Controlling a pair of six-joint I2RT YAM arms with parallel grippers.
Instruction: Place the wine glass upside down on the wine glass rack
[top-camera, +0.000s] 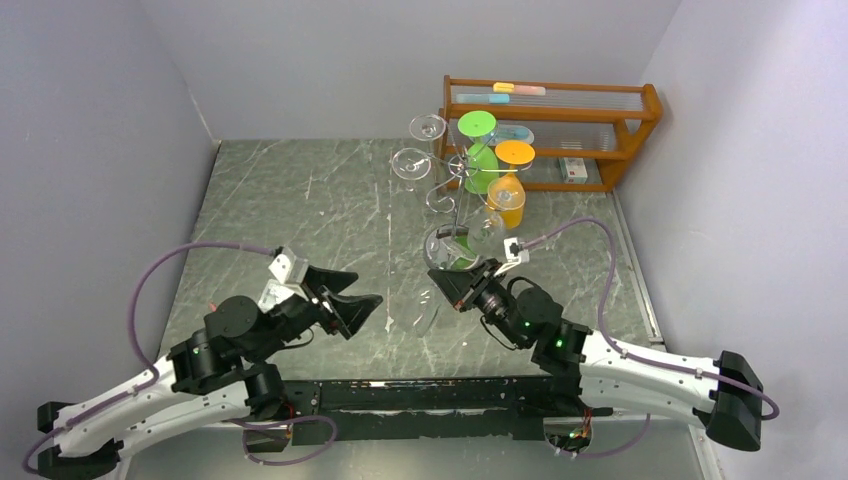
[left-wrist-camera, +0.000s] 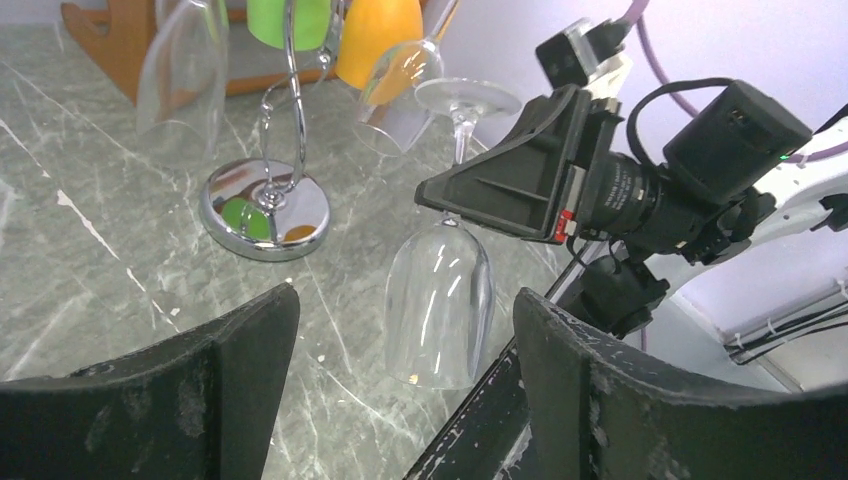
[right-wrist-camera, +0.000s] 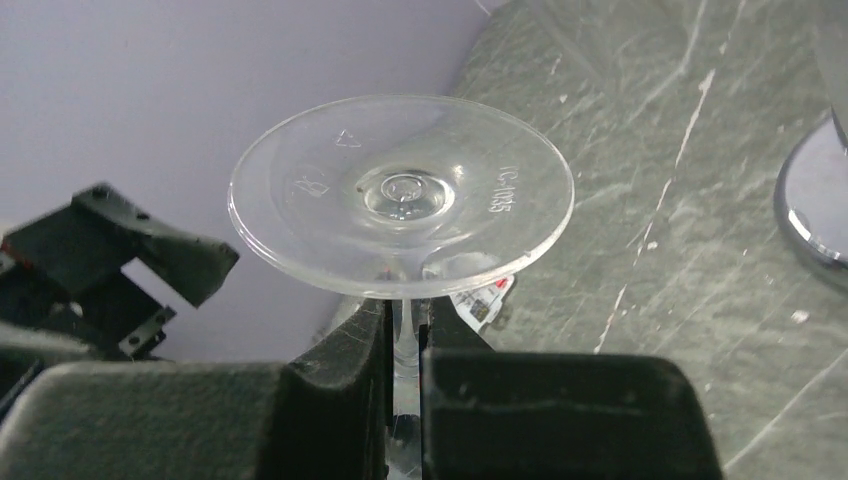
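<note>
1. Right wrist view: right gripper fingers clenched on the stem of the wine glass, just under its round foot.
2. Held upside down, bowl hanging over the table close to its near edge, off the rack.
3. To its left and apart from it: left gripper spread wide, grasping nothing.
4. Farther on, toward the far right corner: wine glass rack, hung with a green glass, an orange glass and clear glasses; behind it, wooden shelf.

Left gripper jaws spread wide, right gripper jaws pinched tight
</note>
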